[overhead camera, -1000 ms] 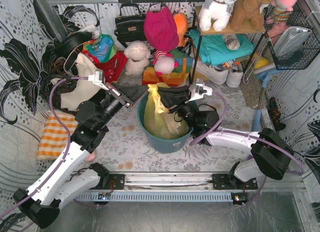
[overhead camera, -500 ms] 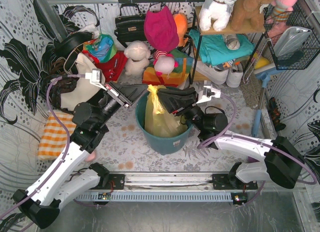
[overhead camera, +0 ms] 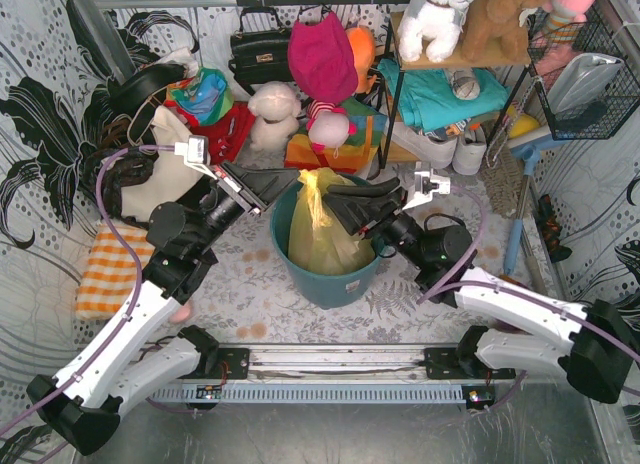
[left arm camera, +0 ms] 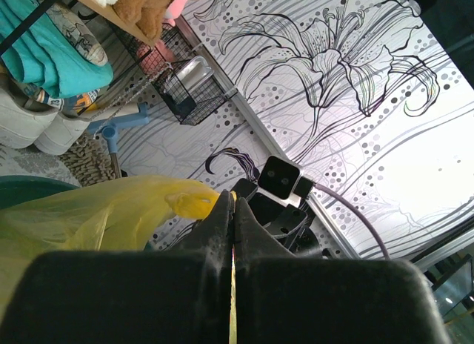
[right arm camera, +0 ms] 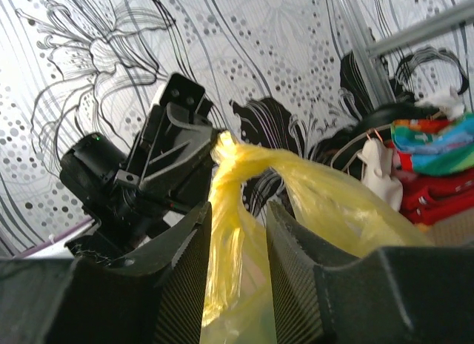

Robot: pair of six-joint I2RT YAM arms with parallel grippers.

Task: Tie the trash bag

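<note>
The trash bag [overhead camera: 318,234] is sat in the teal bin [overhead camera: 330,284] mid-surface [overhead camera: 250,274], with its top pulled up into a peak. A twisted yellow tip is pinched tight in the left claw [left arm camera: 231,199], fingers fully closed on the plastic. The right claw [right arm camera: 237,210] is held partway open, with a strand of the bag running up between its fingers. A gap can be seen beside the strand, so nothing's really gripped there. Both claws are parked above the bin, tips near each other.
</note>
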